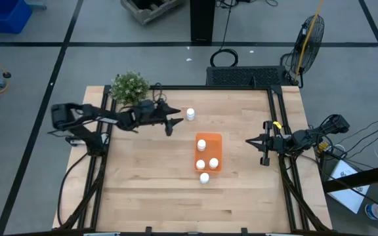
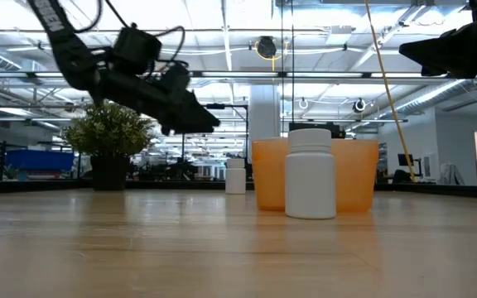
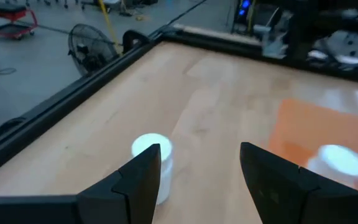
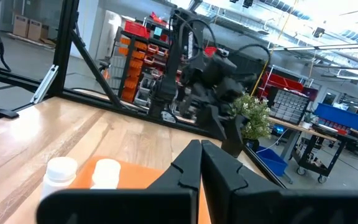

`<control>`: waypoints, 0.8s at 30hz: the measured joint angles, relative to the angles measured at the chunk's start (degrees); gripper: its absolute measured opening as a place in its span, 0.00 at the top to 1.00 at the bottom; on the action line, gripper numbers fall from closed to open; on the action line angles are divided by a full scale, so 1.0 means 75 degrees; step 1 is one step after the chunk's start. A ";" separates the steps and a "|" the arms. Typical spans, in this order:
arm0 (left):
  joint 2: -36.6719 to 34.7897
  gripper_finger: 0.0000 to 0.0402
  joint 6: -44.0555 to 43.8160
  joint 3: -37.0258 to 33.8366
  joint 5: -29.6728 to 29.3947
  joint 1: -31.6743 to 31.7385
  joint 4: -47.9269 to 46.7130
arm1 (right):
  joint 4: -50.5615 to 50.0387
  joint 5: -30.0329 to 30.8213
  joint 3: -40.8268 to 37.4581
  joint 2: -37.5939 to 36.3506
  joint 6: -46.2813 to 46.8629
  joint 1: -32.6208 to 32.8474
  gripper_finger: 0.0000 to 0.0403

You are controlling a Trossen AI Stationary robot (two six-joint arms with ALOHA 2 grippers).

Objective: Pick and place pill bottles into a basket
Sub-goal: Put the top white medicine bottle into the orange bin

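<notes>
My left gripper (image 1: 174, 120) hangs above the table with its fingers spread apart, holding nothing, near the far edge, just beside a lone pill bottle (image 1: 190, 114) standing on open wood. The orange basket (image 1: 216, 139) sits mid-table with three bottles (image 1: 201, 144) inside; another bottle (image 1: 204, 177) stands just outside its near rim. My right gripper (image 1: 249, 140) waits by the right edge, fingers pressed together. The potted plant (image 1: 130, 86) occupies the far-left corner; the near half lies bare

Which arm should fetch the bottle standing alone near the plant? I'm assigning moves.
Probably the left: its open gripper is just beside that pill bottle. The right gripper, shut, waits by the table's right edge.
</notes>
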 joint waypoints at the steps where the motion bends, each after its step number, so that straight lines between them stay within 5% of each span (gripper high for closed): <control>1: 0.0215 0.44 0.0028 0.0146 -0.0033 0.0040 -0.0024 | 0.0000 0.0000 0.0000 0.0000 0.0002 -0.0002 0.99; 8: 0.1277 0.44 0.0171 0.1033 0.0004 0.0322 -0.0032 | 0.0001 0.0000 -0.0001 0.0000 0.0000 -0.0003 0.99; 24: 0.1540 0.44 0.0249 0.1153 0.0541 0.0516 -0.0122 | 0.0001 0.0000 -0.0001 0.0000 0.0003 0.0000 0.99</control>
